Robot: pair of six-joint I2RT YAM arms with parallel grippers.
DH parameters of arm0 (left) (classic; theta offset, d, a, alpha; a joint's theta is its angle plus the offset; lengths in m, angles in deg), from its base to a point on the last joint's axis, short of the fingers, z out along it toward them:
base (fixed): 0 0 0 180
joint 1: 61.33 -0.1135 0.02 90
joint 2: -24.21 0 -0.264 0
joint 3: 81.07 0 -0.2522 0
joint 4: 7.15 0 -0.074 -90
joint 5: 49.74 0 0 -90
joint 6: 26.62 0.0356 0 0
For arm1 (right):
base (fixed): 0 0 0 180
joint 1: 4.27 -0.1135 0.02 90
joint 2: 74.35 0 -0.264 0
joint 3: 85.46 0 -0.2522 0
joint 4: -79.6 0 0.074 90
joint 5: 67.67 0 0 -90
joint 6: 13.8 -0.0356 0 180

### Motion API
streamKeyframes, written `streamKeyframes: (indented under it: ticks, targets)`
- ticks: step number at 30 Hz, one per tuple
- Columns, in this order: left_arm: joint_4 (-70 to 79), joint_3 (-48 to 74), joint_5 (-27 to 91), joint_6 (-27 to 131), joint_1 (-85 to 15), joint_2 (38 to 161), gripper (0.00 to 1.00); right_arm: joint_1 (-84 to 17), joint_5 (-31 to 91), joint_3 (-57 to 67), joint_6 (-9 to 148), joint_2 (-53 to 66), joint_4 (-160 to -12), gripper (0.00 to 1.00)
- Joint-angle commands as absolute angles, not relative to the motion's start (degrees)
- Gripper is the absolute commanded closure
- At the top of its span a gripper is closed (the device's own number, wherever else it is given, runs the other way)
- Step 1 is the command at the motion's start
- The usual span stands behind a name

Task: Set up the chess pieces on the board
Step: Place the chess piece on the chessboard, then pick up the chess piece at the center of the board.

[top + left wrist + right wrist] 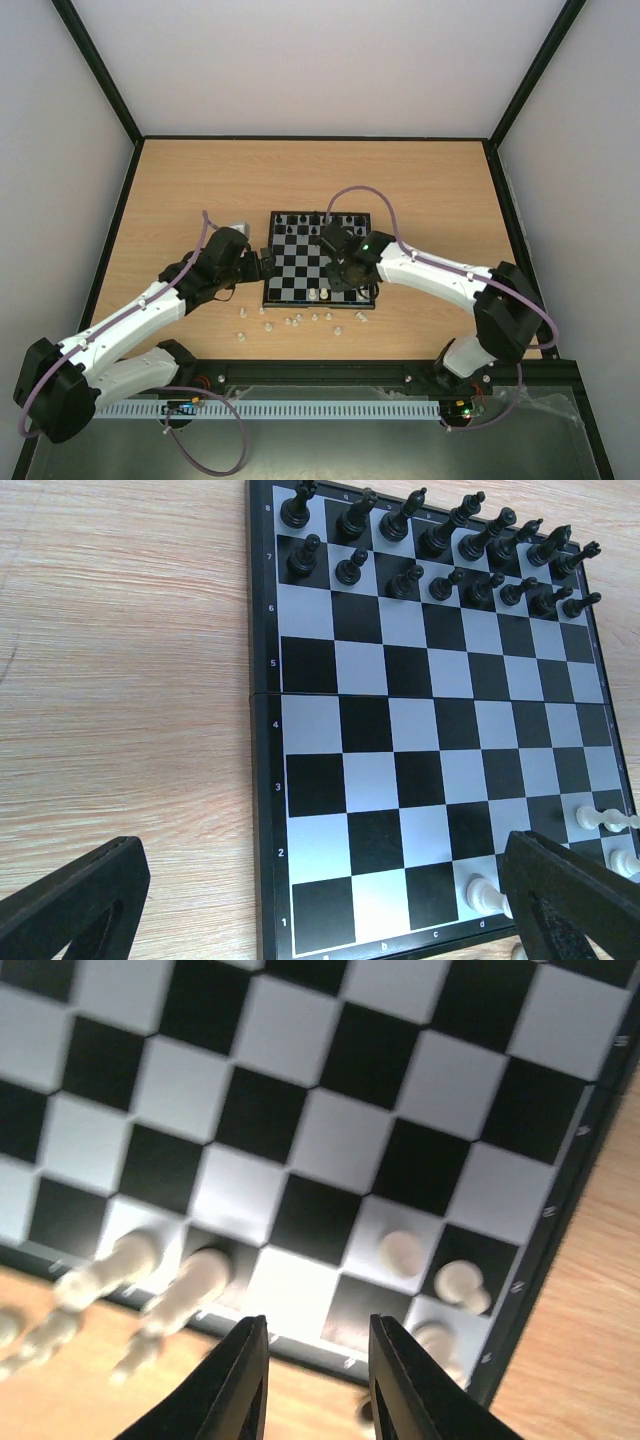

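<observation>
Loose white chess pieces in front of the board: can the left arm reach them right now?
Likely yes: the white pieces lie on open table close to the left gripper, jaws wide, nothing between.

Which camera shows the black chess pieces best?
The left wrist view: the black pieces stand sharp in two rows. The overhead view shows them tiny, partly behind the right arm. The right wrist view shows none.
</observation>
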State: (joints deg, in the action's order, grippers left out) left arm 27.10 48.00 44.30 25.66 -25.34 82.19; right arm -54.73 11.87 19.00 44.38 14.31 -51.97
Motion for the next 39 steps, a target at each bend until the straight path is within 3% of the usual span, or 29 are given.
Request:
streamKeyframes:
  ticks: [1,10,23,30,36,39]
  targets:
    - [27.2,48.2,44.4,25.7,-25.3,82.0,0.01,-60.9,12.2,18.6,41.4,11.6,-46.0,0.71]
    - [27.6,48.2,44.4,25.7,-25.2,81.5,0.00,-70.5,13.3,26.6,33.6,9.5,-47.5,0.69]
    - [28.2,48.2,44.7,25.6,-25.3,80.8,0.01,-71.5,15.4,28.6,33.3,15.2,-53.2,0.69]
    - [27.9,48.6,44.8,25.6,-25.2,81.1,0.01,-71.4,15.7,28.9,33.0,16.7,-53.1,0.77]
    - [27.6,48.6,44.8,25.7,-25.2,81.4,0.00,-71.4,14.3,29.3,31.8,14.3,-50.0,0.93]
    - [27.4,48.6,44.7,25.7,-25.3,81.5,0.00,-71.3,12.4,28.8,31.3,12.7,-48.1,0.94]
